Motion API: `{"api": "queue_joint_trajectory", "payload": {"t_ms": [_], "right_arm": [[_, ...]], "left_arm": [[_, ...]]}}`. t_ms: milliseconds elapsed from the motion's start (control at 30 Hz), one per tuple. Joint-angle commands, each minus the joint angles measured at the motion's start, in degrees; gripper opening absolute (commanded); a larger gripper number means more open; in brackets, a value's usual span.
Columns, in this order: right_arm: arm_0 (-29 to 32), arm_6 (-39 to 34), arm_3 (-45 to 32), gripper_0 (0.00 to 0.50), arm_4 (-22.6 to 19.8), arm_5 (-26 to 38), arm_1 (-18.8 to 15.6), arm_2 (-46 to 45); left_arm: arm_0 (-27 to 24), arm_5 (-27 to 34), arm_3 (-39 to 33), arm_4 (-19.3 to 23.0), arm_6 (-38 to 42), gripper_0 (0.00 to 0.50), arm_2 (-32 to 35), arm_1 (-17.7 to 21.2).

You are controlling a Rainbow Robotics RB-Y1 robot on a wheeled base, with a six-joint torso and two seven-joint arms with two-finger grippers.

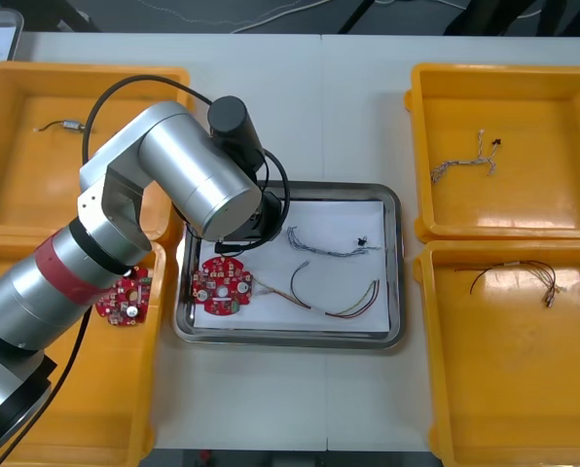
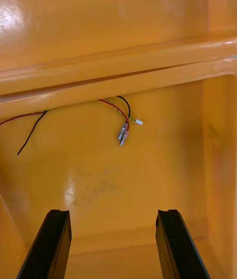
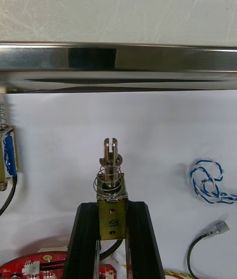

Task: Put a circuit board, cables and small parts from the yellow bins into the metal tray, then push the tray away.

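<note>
Your left gripper (image 3: 112,210) pinches a small metal part (image 3: 111,180) over the metal tray (image 1: 392,331), white inside, on the light table (image 1: 348,88). Circuit board (image 1: 223,285) and blue-white cable (image 3: 207,185) lie in the tray. Your right gripper (image 2: 113,215): fingers spread over a yellow bin (image 2: 148,185) holding red and black cables (image 2: 121,111).
</note>
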Motion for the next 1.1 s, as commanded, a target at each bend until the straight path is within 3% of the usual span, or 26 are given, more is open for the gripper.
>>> {"api": "queue_joint_trajectory", "payload": {"t_ms": [33,200,500,533,600,667,867,1100], "right_arm": [[1.8,-2.1,-1.7,0.5,-0.1,0.2,-2.0,-1.0],[1.8,-1.7,-1.9,0.5,-0.9,0.2,-0.4,-1.0],[2.5,-2.0,-2.1,0.5,-0.5,0.2,-0.3,-1.1],[2.5,-2.1,-2.1,0.5,-0.4,0.2,-0.3,-1.1],[2.5,-2.3,-2.1,0.5,-0.2,0.2,-0.3,-1.0],[2.5,-2.4,-2.1,0.5,-0.3,0.2,-0.3,-1.0],[2.5,-2.9,-2.1,0.5,-0.3,0.2,-0.3,-1.1],[2.2,-3.0,-2.6,0.5,-0.9,0.2,-0.3,-0.8]], "left_arm": [[-2.8,-0.6,0.3,-2.3,4.3,0.0,-0.8,-1.3],[-3.1,-3.0,3.3,-3.5,3.6,0.0,-0.8,-1.3],[-3.1,-2.9,2.7,-2.4,4.2,0.006,-0.7,-1.3],[-3.1,-2.9,2.6,-2.4,4.2,0.054,-0.8,-1.3],[-3.1,-2.3,2.0,-2.4,4.5,0.388,-0.7,-1.1],[-3.1,-2.0,1.5,-2.4,4.8,0.5,-0.5,-1.1],[-3.2,0.7,-1.6,-0.9,5.8,0.5,2.1,-1.0],[-4.4,9.7,-7.0,1.0,6.2,0.5,6.2,-0.3]]}}
